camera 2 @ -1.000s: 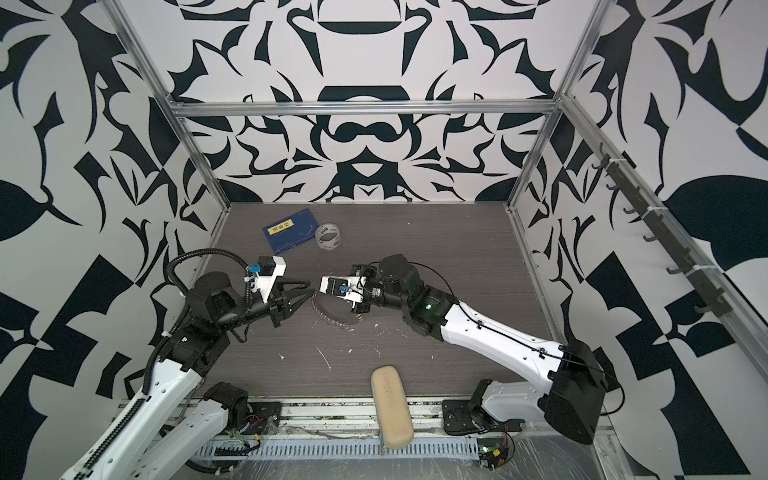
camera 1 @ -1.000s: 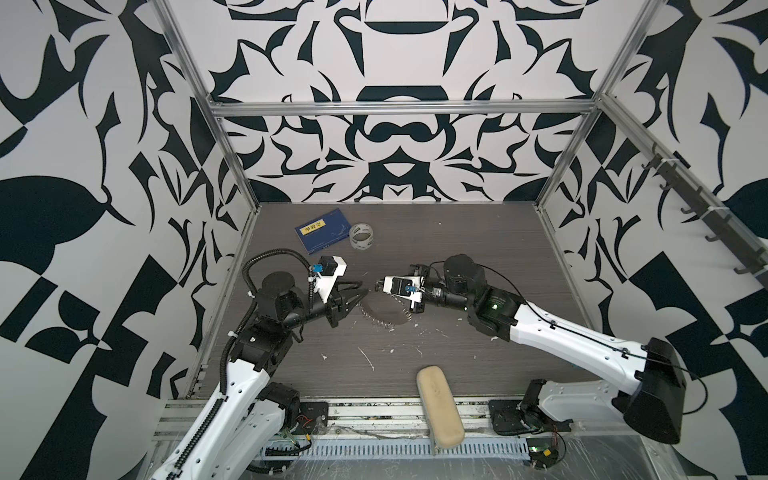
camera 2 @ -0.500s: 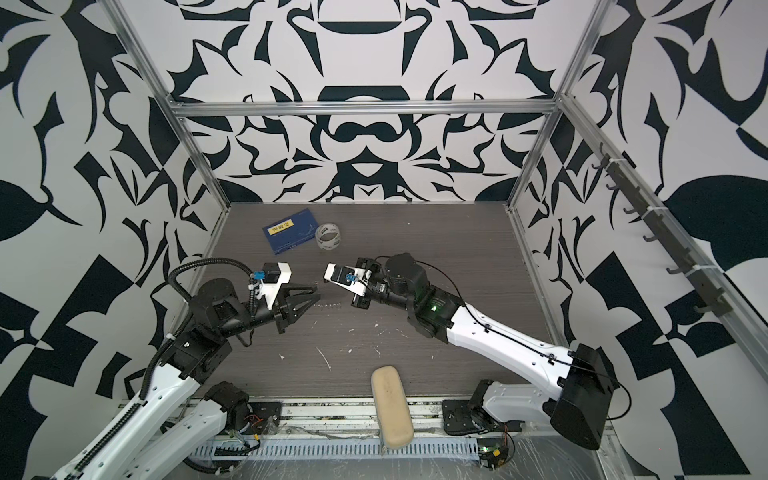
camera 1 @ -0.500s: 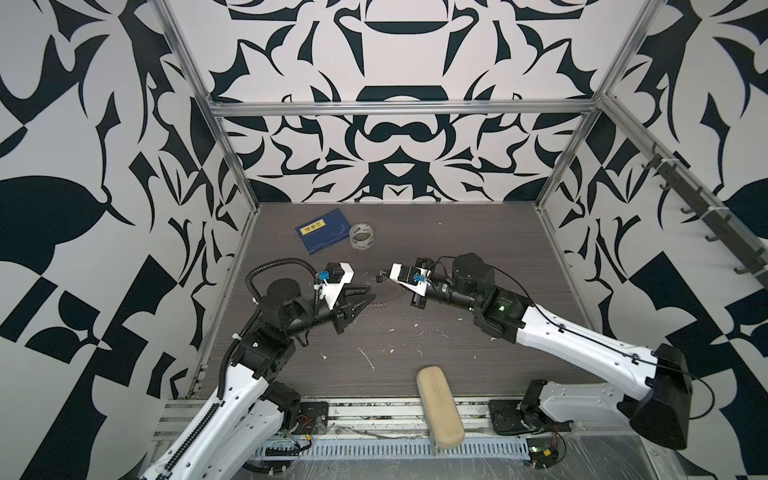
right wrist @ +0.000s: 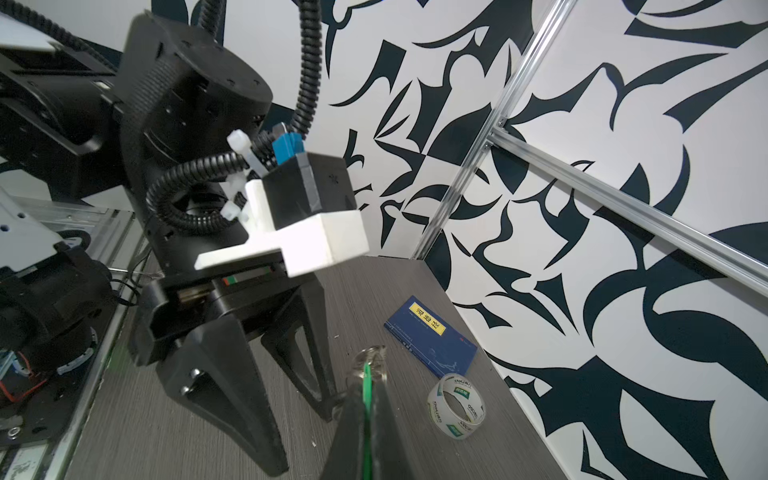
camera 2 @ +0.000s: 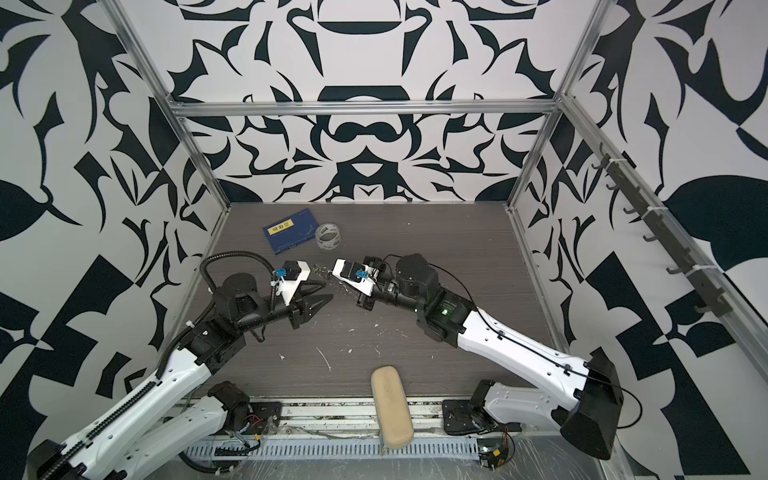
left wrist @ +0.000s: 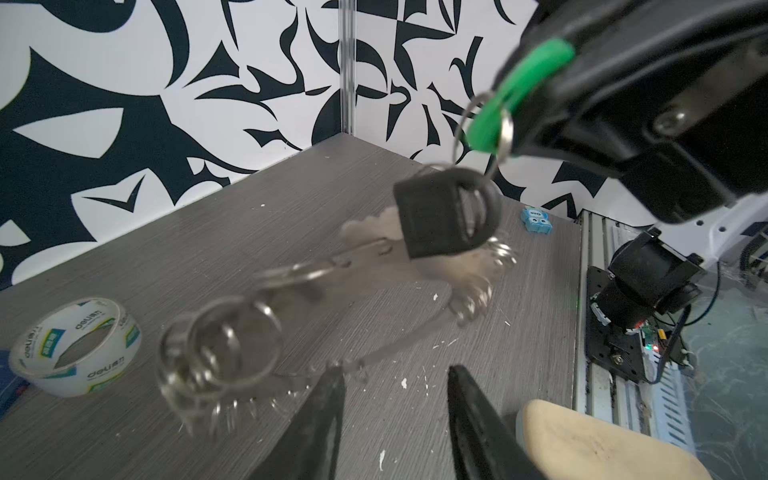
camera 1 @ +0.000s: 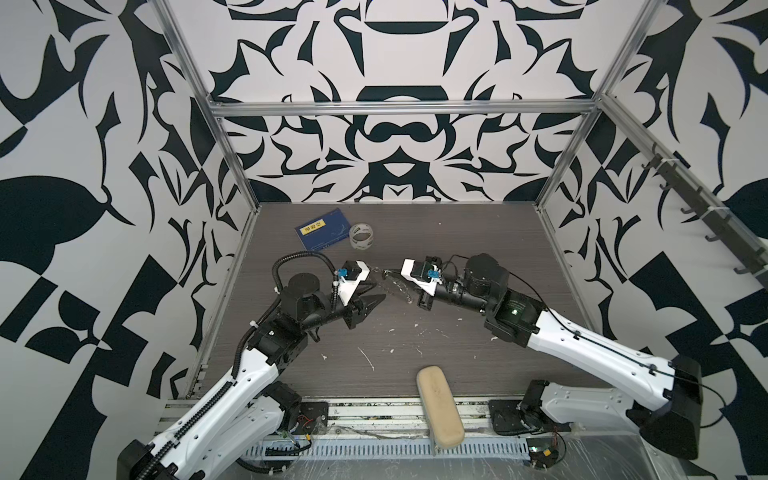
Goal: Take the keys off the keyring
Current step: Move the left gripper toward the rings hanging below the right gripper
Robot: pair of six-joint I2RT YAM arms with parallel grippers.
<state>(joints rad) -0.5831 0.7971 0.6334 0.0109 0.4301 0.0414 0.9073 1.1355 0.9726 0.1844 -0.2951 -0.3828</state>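
Zero keys off yet: right fingers (right wrist: 349,440) clamped on the green key (left wrist: 519,83), keyring (left wrist: 449,272) dangling from it in the air near the tape roll (left wrist: 99,370), left fingers (left wrist: 320,428) parted and holding nothing, so the whole separation is left.

One tape roll (camera 1: 361,237), one blue book (camera 1: 326,230), one beige case (camera 1: 439,405), one green key tag (left wrist: 515,91), one black-headed key (left wrist: 440,216), several metal rings (left wrist: 446,268), two grippers: left gripper (left wrist: 395,372), right gripper (right wrist: 369,376).
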